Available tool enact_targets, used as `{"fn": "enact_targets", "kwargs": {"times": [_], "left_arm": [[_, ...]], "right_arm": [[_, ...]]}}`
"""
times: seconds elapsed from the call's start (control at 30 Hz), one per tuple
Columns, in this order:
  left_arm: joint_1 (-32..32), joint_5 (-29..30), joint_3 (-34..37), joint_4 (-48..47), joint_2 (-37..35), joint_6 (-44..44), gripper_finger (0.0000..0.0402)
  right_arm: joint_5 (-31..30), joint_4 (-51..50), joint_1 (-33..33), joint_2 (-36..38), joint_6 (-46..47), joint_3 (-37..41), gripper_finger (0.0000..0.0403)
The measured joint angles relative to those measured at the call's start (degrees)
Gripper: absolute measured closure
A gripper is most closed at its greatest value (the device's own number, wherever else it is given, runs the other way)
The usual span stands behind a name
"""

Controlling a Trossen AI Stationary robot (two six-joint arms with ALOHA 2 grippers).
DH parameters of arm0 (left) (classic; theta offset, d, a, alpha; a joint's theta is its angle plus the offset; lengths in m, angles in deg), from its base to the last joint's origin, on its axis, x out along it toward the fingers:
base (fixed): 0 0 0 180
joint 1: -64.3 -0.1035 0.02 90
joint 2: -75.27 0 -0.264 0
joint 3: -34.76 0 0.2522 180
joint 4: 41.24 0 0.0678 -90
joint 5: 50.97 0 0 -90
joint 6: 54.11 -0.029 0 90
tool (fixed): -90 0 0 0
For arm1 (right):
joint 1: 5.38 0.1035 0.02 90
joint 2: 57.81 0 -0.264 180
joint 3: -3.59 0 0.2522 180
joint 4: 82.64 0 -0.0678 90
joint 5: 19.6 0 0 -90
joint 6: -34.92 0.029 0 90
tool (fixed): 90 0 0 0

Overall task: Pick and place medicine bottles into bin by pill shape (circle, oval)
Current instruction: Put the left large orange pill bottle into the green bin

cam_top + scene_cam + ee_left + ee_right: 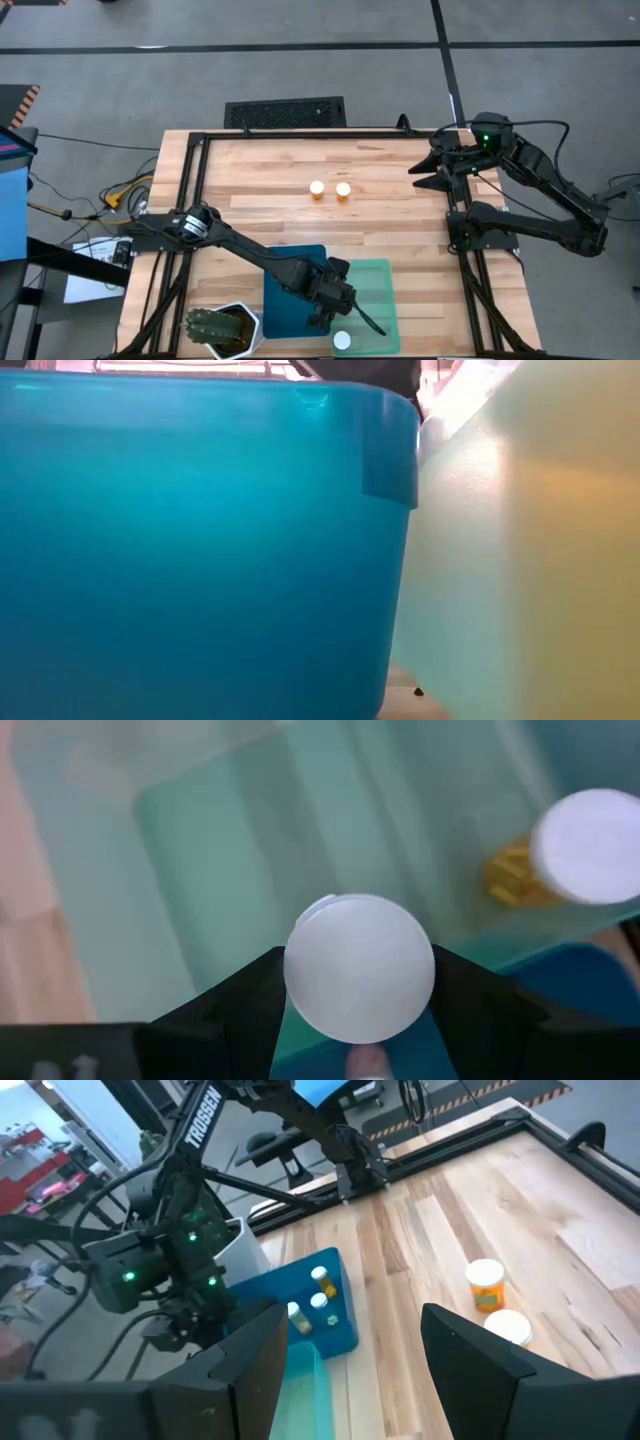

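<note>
I have the left claw (360,1020) over the green tray (385,275), its fingers pinching a bottle (360,965) at the sides just under the white cap. Another bottle (342,341) already lies in that tray, and two more (329,190) stand mid-tabletop. I judge these vials light, rigid and slick — best squeezed across the body below the cap, not by the cap. The right claw (345,1360) waits spread and empty near the tabletop's far right corner.
</note>
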State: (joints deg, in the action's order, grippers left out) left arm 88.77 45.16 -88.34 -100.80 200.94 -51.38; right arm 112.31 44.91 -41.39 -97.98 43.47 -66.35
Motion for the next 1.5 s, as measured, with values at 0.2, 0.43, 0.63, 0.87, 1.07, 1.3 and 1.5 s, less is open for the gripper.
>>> {"fn": "enact_targets", "kwargs": {"times": [0.2,0.43,0.63,0.87,1.07,1.3,1.5], "left_arm": [[-0.12,-0.29,-0.04,0.38,0.22,-2.19,0.0182],[-0.92,0.18,-0.11,1.55,0.98,-4.01,0.0182],[-1.36,0.56,-0.12,1.34,1.78,-5.13,0.0182],[-1.40,0.20,-0.04,1.30,1.97,-6.84,0.0182],[-1.42,0.18,-0.04,1.04,1.97,-7.60,0.0177],[-1.42,-0.67,-0.04,1.13,1.97,-8.35,0.0177],[-1.42,-1.01,-0.04,1.10,1.97,-8.30,0.0177]], "right_arm": [[0.00,-0.05,0.00,-0.02,-0.52,0.00,0.0163],[0.00,-0.03,0.00,-0.02,-1.49,0.00,0.0163],[0.00,0.06,-0.09,-0.02,-1.55,0.00,0.0163],[0.00,0.10,-0.09,-0.02,-1.71,0.00,0.0163],[0.00,0.10,-0.10,-0.02,-1.70,0.00,0.0163],[0.00,0.09,-0.09,-0.02,-1.74,0.00,0.0163],[0.00,0.06,-0.09,-0.02,-2.56,0.00,0.0163]]}}
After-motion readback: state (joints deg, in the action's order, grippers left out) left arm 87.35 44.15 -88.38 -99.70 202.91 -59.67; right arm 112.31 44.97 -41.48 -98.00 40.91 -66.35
